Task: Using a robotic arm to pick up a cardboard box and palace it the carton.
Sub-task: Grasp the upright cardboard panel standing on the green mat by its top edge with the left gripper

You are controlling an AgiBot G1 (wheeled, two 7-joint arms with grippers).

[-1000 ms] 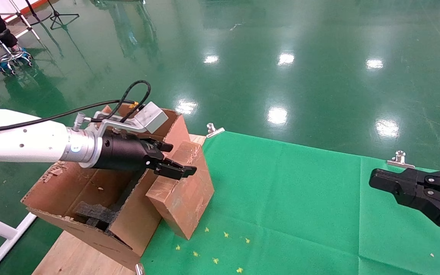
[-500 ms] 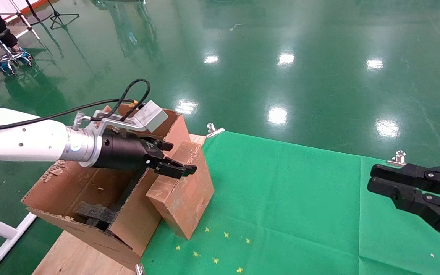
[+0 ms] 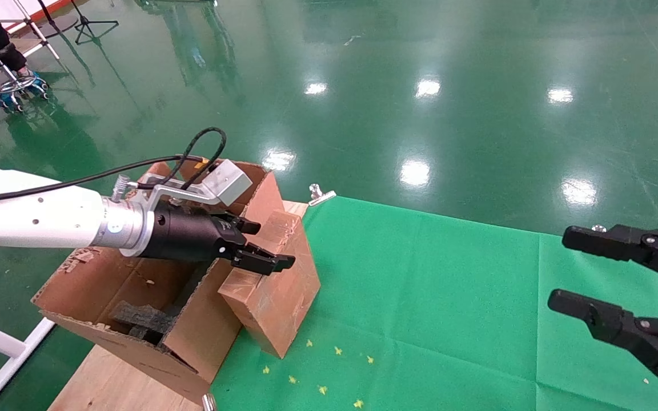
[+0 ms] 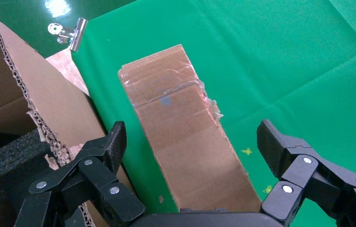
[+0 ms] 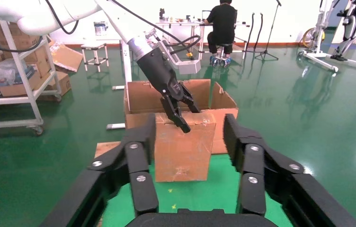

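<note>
Head view: the carton (image 3: pixel 135 297) holds dark foam (image 3: pixel 140 319); the cardboard box (image 3: pixel 275 297) stands beside it on the green cloth (image 3: pixel 449 297).

Left wrist view: the left gripper (image 4: pixel 190 142), jaws open, hovers above the box.

Right wrist view: the right gripper (image 5: pixel 190 137) is partly open, empty.

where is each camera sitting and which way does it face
Head view: high, facing forward and down on the green cloth; both arms show.
Left wrist view: over the open left gripper, facing down at the cardboard box.
Right wrist view: behind the open right gripper, facing the carton.
All three share the cardboard box.
</note>
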